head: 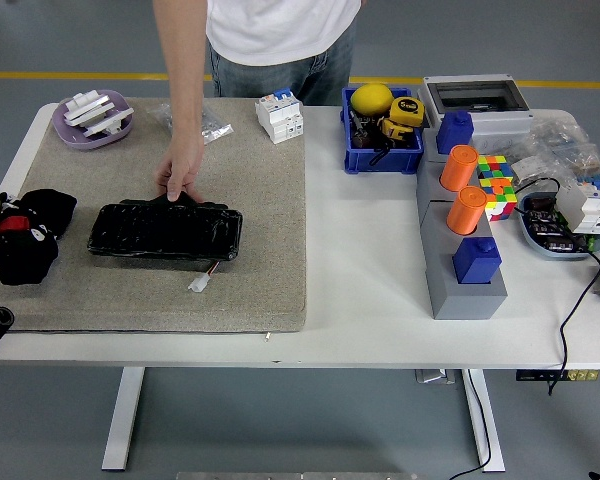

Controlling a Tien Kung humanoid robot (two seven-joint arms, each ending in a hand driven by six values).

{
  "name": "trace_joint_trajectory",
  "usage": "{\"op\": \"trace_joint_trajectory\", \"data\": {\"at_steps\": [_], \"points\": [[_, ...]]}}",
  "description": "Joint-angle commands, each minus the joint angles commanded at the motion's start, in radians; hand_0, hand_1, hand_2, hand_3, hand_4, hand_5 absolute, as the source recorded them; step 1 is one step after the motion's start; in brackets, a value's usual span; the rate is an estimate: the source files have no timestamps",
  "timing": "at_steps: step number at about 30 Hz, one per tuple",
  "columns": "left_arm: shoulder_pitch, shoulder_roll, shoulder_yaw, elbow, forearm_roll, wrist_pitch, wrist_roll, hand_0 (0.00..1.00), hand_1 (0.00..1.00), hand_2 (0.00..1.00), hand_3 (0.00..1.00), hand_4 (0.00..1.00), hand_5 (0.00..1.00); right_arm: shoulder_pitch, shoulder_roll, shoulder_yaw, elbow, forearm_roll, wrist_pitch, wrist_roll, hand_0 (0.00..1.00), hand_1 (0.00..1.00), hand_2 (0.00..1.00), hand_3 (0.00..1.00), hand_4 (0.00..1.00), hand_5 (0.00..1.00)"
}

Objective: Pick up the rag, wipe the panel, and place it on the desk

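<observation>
The black panel [165,232] lies flat on the beige mat [260,170], with a white connector [198,284] on a short wire at its near edge. A person's hand [182,172] rests on the panel's far edge, fingers down. My left hand [18,250] sits at the mat's left edge, well left of the panel. It is curled on the black rag [52,208], which bunches up at its far side. My right hand is out of the picture.
A purple dish [93,118] with white parts stands at the mat's back left, and a white breaker [280,114] at its back right. On the right are a blue bin [382,135], a grey block with orange and blue pegs [462,245], a colour cube [495,182] and cables.
</observation>
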Motion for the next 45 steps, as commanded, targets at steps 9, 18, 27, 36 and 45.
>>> {"op": "trace_joint_trajectory", "data": {"at_steps": [9, 18, 27, 36, 45], "points": [[0.052, 0.011, -0.053, -0.159, 0.072, 0.032, -0.025, 0.259, 0.169, 0.476, 0.418, 0.159, 0.002, -0.001, 0.001, 0.004, 0.001, -0.005, 0.000, -0.003, 0.707, 0.637, 0.686, 0.638, 0.998, 0.564], [0.097, -0.003, -0.062, -0.279, 0.093, 0.060, -0.047, 0.258, 0.169, 0.471, 0.420, 0.159, 0.002, -0.001, 0.003, -0.009, 0.001, 0.012, 0.002, 0.003, 0.707, 0.637, 0.686, 0.638, 0.998, 0.565], [0.094, -0.033, -0.018, -0.240, 0.053, 0.075, -0.077, 0.259, 0.171, 0.472, 0.425, 0.173, 0.002, 0.002, 0.000, 0.003, 0.001, 0.000, 0.002, -0.003, 0.707, 0.637, 0.686, 0.639, 0.998, 0.565], [0.092, -0.056, 0.036, -0.248, 0.037, 0.083, -0.088, 0.259, 0.172, 0.474, 0.431, 0.179, 0.002, 0.001, 0.000, 0.004, 0.001, 0.000, 0.002, -0.004, 0.707, 0.637, 0.685, 0.640, 0.998, 0.565], [0.079, -0.086, 0.141, -0.272, 0.045, 0.094, -0.078, 0.259, 0.169, 0.470, 0.429, 0.164, 0.002, 0.003, -0.003, 0.000, 0.000, 0.004, 0.003, -0.002, 0.704, 0.637, 0.685, 0.639, 0.998, 0.568]]}}
